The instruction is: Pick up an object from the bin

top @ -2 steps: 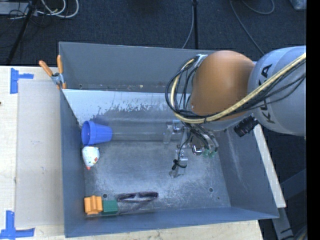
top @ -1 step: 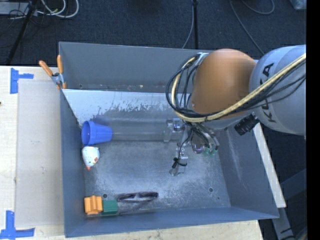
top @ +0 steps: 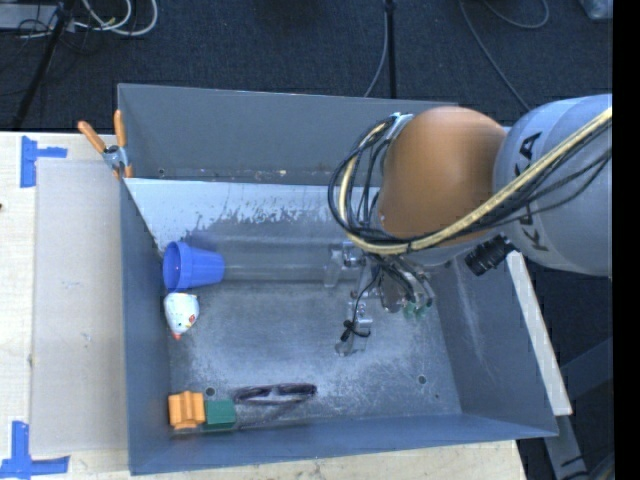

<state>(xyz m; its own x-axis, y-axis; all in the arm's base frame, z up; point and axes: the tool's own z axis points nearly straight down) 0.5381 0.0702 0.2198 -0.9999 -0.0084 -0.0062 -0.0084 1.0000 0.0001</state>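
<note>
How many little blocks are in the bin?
2. An orange block lies in the near left corner of the bin, and a green block sits right beside it. The robot's arm covers part of the floor, so another could be hidden.

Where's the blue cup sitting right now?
In the camera view, the blue cup lies on its side by the left wall of the bin, just above a small white toy and well left of the gripper.
</note>
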